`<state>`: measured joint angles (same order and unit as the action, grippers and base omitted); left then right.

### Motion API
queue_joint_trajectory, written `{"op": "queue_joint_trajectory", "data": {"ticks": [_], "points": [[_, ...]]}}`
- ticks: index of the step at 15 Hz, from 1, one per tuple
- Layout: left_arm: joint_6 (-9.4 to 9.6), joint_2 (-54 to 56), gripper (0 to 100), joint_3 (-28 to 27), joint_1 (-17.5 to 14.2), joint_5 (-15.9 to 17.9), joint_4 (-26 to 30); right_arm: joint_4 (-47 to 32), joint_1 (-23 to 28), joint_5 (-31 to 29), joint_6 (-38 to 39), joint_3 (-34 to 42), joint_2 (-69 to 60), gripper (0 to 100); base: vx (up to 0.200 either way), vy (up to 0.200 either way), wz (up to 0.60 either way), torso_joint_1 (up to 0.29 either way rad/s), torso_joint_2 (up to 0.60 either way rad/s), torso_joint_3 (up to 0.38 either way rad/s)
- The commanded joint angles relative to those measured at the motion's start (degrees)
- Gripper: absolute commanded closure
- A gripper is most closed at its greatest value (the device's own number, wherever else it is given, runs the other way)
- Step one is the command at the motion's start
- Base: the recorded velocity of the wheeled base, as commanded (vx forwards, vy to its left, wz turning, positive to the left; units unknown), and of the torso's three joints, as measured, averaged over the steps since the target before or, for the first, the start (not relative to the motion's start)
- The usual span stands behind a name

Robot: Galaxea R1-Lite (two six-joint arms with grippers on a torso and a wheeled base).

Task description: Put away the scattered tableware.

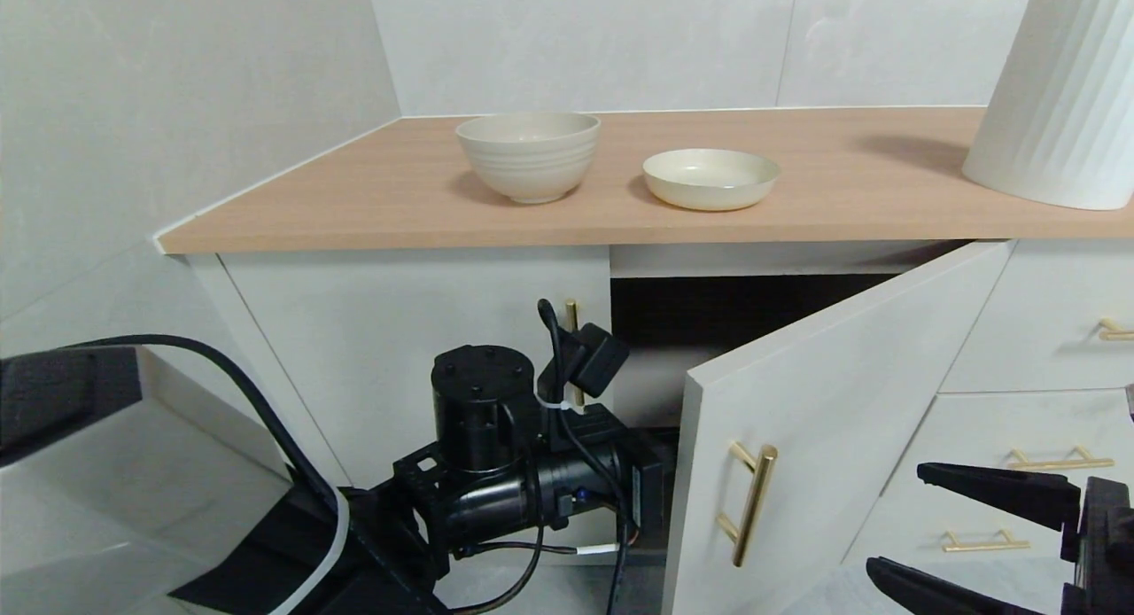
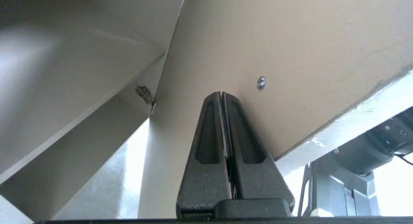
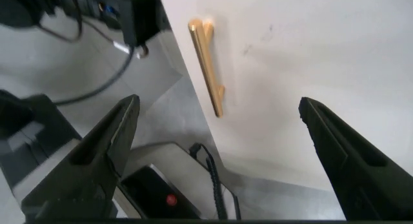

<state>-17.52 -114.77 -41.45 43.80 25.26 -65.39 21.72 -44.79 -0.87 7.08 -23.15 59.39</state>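
You see a deep bowl and a shallow dish near each other, not touching, on the wooden countertop. Your left gripper, fingers pressed together, sits behind the open cabinet door. Your right gripper gapes wide before its gold handle.

On the countertop I see the bowl left of the plate, with a container far right. Below them, the cabinet door hangs open.

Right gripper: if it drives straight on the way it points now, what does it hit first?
Most likely the open white cabinet door, at or near its gold bar handle, which is framed between the open right gripper's fingers in the wrist view. Depth is unclear.
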Motion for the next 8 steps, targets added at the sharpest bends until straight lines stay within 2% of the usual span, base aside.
{"op": "queue_joint_trajectory", "data": {"ticks": [1, 2, 3, 4, 8], "points": [[-0.06, -0.1, 100, 0.0, 0.0, 0.0, 0.0, 0.0, 0.0, 0.0, 0.3, -0.2, -0.9, 0, 0.000, 0.000, 0.00, 0.000, 0.00, 0.000], [-0.15, -0.1, 100, 0.0, 0.0, 0.0, 0.0, 0.0, 0.0, 0.0, 0.3, -0.5, -1.0, 0, 0.000, 0.000, 0.00, 0.000, 0.00, 0.000], [-0.15, -0.2, 100, 0.0, 0.0, -0.1, 0.0, 0.0, 0.0, 0.0, 0.3, -0.6, -1.4, 0, -0.200, 0.000, 0.00, 0.007, 0.00, 0.007], [-0.15, -0.2, 100, -0.1, 0.0, -0.1, 0.0, 0.0, 0.0, 0.0, 0.3, -0.6, -1.5, 0, 0.000, 0.000, 0.00, 0.000, 0.00, 0.000], [-0.24, -2.2, 100, -5.9, 1.0, -0.2, 1.5, -0.2, 0.1, 0.1, 0.3, -1.3, -4.2, 0, 0.000, 0.000, 0.00, 0.000, 0.00, 0.000]]}}
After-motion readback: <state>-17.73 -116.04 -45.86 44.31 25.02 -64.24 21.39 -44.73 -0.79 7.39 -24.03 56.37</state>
